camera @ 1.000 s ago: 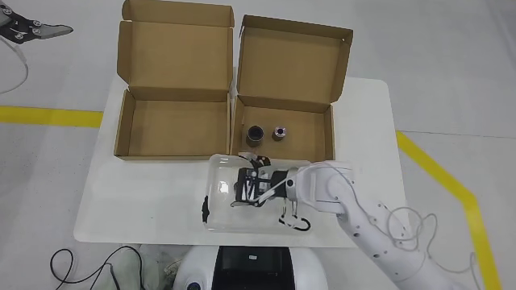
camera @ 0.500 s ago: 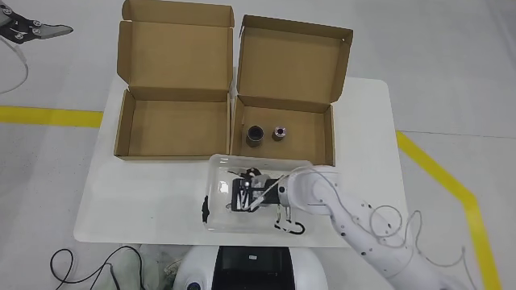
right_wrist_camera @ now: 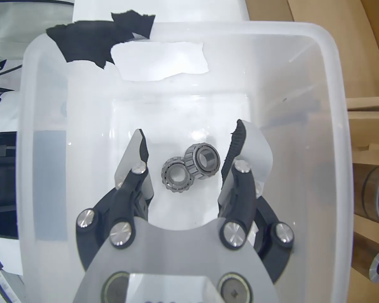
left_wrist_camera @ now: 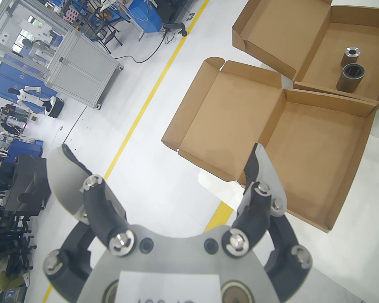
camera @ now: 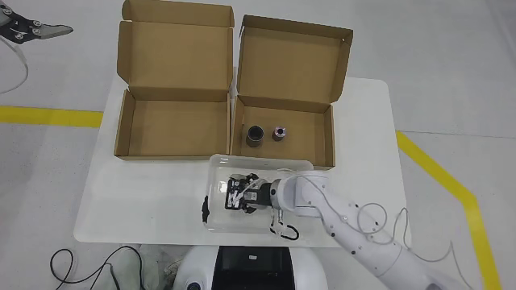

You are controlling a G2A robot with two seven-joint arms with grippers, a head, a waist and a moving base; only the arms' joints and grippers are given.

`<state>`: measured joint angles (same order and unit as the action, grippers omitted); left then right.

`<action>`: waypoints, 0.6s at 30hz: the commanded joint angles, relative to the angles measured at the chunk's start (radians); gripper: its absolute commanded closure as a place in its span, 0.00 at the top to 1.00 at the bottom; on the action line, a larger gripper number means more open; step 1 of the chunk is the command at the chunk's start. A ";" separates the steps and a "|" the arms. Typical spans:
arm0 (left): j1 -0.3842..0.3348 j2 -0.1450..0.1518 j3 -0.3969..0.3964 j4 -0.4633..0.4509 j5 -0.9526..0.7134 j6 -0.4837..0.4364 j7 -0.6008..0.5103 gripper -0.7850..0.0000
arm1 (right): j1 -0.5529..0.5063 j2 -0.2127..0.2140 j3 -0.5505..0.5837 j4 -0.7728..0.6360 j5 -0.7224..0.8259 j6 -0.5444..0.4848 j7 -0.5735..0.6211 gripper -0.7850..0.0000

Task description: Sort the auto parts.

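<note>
Two small metal roller bearings lie touching on the floor of a clear plastic bin. My right gripper is down inside that bin, open, one finger on each side of the pair. From above, the gripper sits in the bin at the table's front. The right cardboard box holds a dark cylinder and a smaller metal sleeve. The left box has nothing in it. My left gripper hangs open out over the floor, left of the table.
Both box lids stand open at the back. Black tape marks the bin's rim. A black cable loop hangs from my right wrist at the table's front edge. The white table has bare room at right.
My right gripper has slid leftward and deeper into the bin. The left arm and the boxes' parts have not moved.
</note>
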<state>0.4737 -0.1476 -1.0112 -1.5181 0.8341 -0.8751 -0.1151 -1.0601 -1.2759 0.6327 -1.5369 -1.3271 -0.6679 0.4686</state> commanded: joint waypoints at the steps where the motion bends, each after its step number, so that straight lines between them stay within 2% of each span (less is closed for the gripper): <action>1: 0.000 0.000 0.000 0.000 0.000 0.000 0.000 1.00 | 0.005 -0.005 -0.010 0.008 0.007 0.010 0.017 0.62; 11: 0.000 0.000 0.000 0.000 0.000 0.000 0.000 1.00 | 0.013 -0.022 -0.026 0.018 0.021 0.080 0.101 0.62; 18: 0.000 0.000 0.000 0.000 0.000 0.000 0.000 1.00 | 0.002 -0.022 -0.013 0.017 0.020 0.112 0.119 0.47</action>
<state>0.4737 -0.1476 -1.0112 -1.5181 0.8341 -0.8751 -0.1151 -1.0568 -1.2983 0.6174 -1.5209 -1.3057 -0.5588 0.5877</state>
